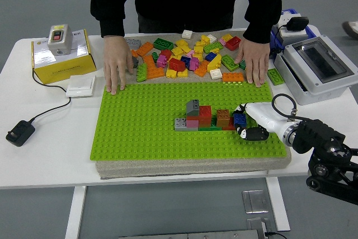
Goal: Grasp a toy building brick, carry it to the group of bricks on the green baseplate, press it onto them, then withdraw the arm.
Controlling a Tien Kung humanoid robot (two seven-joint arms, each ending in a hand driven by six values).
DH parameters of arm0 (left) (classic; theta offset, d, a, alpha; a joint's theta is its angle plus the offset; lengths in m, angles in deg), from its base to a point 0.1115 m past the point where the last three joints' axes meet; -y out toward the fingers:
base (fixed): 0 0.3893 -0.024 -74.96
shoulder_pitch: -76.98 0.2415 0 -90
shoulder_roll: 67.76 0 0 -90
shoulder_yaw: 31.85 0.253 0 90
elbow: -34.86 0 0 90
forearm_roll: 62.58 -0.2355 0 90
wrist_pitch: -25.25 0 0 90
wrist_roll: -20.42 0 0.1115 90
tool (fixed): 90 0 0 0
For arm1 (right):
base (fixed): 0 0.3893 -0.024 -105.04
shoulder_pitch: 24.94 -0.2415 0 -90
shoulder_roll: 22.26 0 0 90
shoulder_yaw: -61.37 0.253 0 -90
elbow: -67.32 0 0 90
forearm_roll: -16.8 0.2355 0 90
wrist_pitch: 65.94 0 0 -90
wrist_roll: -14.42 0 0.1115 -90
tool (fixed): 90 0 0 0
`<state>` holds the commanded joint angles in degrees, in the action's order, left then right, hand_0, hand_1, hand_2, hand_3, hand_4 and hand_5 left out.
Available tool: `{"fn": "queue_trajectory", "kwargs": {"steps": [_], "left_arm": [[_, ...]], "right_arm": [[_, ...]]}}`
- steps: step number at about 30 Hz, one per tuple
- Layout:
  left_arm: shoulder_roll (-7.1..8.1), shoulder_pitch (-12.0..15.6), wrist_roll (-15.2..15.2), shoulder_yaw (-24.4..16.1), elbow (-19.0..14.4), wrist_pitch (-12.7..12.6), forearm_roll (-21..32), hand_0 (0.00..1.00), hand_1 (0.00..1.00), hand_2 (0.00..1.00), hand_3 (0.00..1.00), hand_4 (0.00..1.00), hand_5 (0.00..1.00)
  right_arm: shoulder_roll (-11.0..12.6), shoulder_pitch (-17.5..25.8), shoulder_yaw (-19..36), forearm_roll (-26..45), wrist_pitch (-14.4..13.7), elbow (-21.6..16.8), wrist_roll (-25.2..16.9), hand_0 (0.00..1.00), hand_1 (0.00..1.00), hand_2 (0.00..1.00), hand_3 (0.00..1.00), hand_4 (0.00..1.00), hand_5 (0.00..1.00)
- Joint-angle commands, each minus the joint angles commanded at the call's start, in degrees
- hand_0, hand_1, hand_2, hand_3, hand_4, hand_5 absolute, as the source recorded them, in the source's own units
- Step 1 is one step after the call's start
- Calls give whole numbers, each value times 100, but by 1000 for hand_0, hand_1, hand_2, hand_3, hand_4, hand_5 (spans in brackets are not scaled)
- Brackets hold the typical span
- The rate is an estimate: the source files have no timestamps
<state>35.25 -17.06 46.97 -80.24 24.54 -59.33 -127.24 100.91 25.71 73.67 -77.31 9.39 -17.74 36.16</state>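
- The right hand [250, 120] is being held low over the near right part of the green baseplate [140, 132], its black arm coming in from the lower right corner.
- The fingers [254, 133] are being kept curled around a blue brick [240, 119], which is being pressed at the right end of the group of bricks [207, 117]; whether it is fully seated cannot be told.
- A risk is being judged here: if the hand is pulled away sideways or before the studs are locked, the blue brick could be lifted off again, or the neighbouring brown brick [223, 117] could be pushed loose.
- Further away, the baseplate is being held steady at its far edge by a person's two hands [117, 64], flat on the surface; if this hold is released, the plate could be shifted by the pressing.
- Behind them, the loose bricks [184, 57] are being left in a pile.
- The left arm is not being seen.
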Motion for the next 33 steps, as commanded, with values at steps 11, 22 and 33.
{"fn": "queue_trajectory", "kwargs": {"steps": [11, 22, 33], "left_arm": [[-4, -11, -5, -2, 0, 1, -6, 683, 646, 550, 655, 108, 675], [-6, -18, -23, -2, 0, 4, -5, 682, 646, 545, 652, 103, 675], [-4, -26, -26, -21, 0, 9, -31, 679, 646, 542, 648, 98, 675]], "right_arm": [[10, -18, 22, 2, 20, -3, -5, 47, 185, 781, 837, 512, 362], [8, -30, 9, 28, 13, 19, -22, 47, 192, 789, 847, 512, 362], [30, -57, 35, 47, 6, -10, -59, 48, 188, 778, 845, 523, 357]]}}
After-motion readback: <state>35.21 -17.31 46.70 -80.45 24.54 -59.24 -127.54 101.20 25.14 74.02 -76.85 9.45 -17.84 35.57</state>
